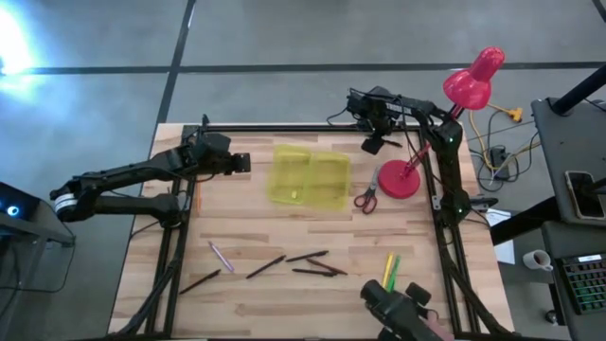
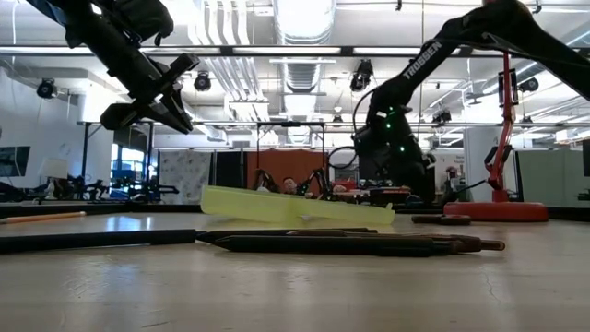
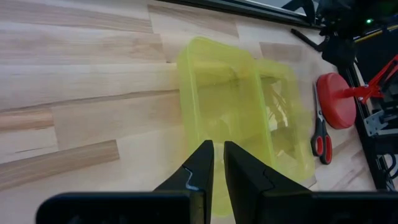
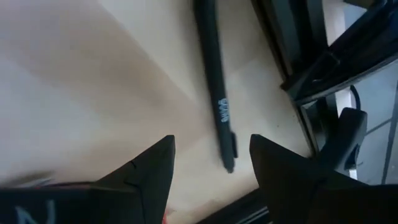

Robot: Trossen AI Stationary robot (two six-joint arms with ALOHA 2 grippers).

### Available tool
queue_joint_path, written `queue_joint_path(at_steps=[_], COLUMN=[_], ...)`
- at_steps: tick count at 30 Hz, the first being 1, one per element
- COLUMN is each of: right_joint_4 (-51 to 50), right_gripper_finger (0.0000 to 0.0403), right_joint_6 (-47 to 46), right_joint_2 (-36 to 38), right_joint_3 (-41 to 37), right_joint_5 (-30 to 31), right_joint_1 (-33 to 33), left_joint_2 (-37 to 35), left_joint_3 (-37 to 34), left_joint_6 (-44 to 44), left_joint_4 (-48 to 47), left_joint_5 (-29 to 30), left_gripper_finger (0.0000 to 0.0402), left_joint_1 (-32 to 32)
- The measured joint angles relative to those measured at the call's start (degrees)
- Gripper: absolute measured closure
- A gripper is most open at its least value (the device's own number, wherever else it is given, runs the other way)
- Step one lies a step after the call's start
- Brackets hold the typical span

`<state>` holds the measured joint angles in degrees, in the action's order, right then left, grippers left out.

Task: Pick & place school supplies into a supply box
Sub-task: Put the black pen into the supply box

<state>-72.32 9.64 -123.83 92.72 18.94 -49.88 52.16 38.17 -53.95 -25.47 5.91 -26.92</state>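
1. Nearest the table's front edge lie most of the school supplies: the yellow marker [image 1: 386, 268] and green marker [image 1: 393, 272] side by side, a loose scatter of dark pens [image 1: 312, 257], and the pink pen [image 1: 221, 256] off towards the left arm's side. None has been put away, so most of the task looks to be ahead.
2. Mid-table sits the supply box [image 1: 308, 178], its lid thrown flat beside its tray. It lies open so that things can be dropped straight in. Whether anything is in it I cannot tell.
3. Just beside the box, on the right arm's side, lie the red-handled scissors [image 1: 365, 195], close to the round base of the pink lamp [image 1: 401, 180], which is no part of the job.
4. The left gripper [image 3: 217, 168] hangs to the left of the box with its fingers nearly together and nothing between them. It seems to wait there.
5. Farthest off, the right gripper [image 4: 211, 162] is by the table's far rail, its fingers about half open. Below and ahead of it a dark pen [image 4: 214, 81] lies on the wood. I judge it is lining up to straddle this one. The rail [image 4: 280, 37] close by leaves little room, so a finger might catch it.
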Motion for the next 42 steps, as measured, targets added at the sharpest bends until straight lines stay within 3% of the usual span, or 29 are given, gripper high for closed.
queue_joint_path(at_steps=[6, 15, 23, 34, 42], right_joint_4=[1.4, 5.6, 8.5, 7.7, 5.7], right_gripper_finger=[0.02, 0.022, 0.0268, 0.038, 0.0386], right_joint_6=[1.1, 1.2, 4.3, 4.8, 4.5], right_joint_2=[0.0, 0.2, 0.8, 0.5, 0.6], right_joint_3=[-1.3, -4.1, -9.0, -8.2, -5.8], right_joint_5=[-5.7, -8.9, -7.9, -10.2, -12.7], right_joint_1=[-4.1, -7.6, -7.0, -7.0, -5.4], left_joint_2=[0.0, 0.0, 0.0, 0.0, 0.0], left_joint_3=[0.0, 0.0, 0.0, 0.0, 0.0], left_joint_6=[-0.8, -0.9, -1.7, -1.7, -1.7], left_joint_4=[0.0, 0.0, 0.0, 0.0, 0.0], left_joint_5=[0.0, 0.0, 0.0, 0.0, 0.0], left_gripper_finger=[0.0379, 0.0379, 0.0379, 0.0379, 0.0379], left_joint_1=[0.0, 0.0, 0.0, 0.0, 0.0])
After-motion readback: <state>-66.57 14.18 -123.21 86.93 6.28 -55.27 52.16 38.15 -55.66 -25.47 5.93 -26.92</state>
